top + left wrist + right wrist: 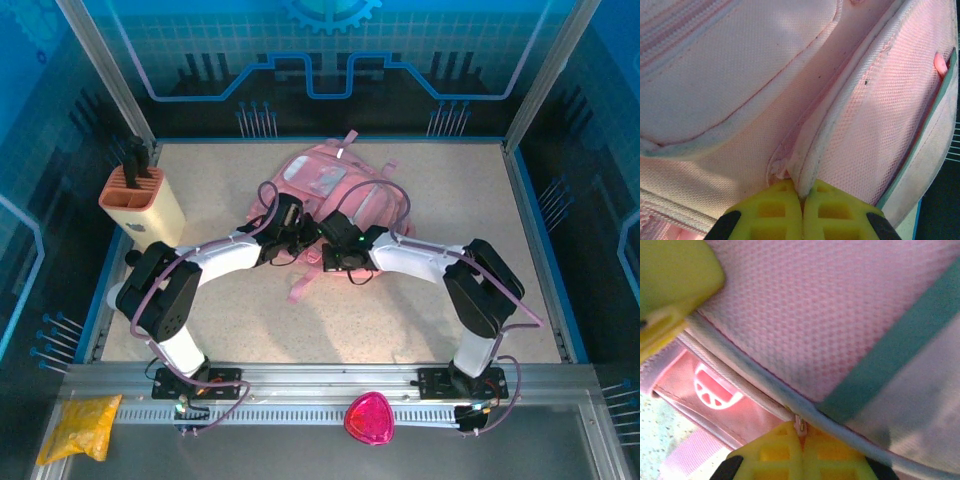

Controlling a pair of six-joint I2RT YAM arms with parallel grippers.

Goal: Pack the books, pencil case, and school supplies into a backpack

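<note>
The pink backpack (330, 178) lies flat at the table's middle back. Both arms reach in to its near edge. My left gripper (303, 224) is shut on a piped fabric edge of the backpack (810, 165), and its yellow pads (771, 210) pinch the seam. My right gripper (337, 243) is shut on a small zip pull (800, 424) at the backpack's rim (760, 385). Under that rim shows pink backpack fabric with a pink plastic buckle. A yellow fingertip (675, 280) of the left gripper shows at the top left of the right wrist view. The books and school supplies are hidden.
A beige knife block (145, 200) stands at the table's left edge. A pink strap (305, 285) trails toward me from the backpack. On the near rail lie a yellow plastic bag (80, 425) and a pink-red heart-shaped thing (370, 418).
</note>
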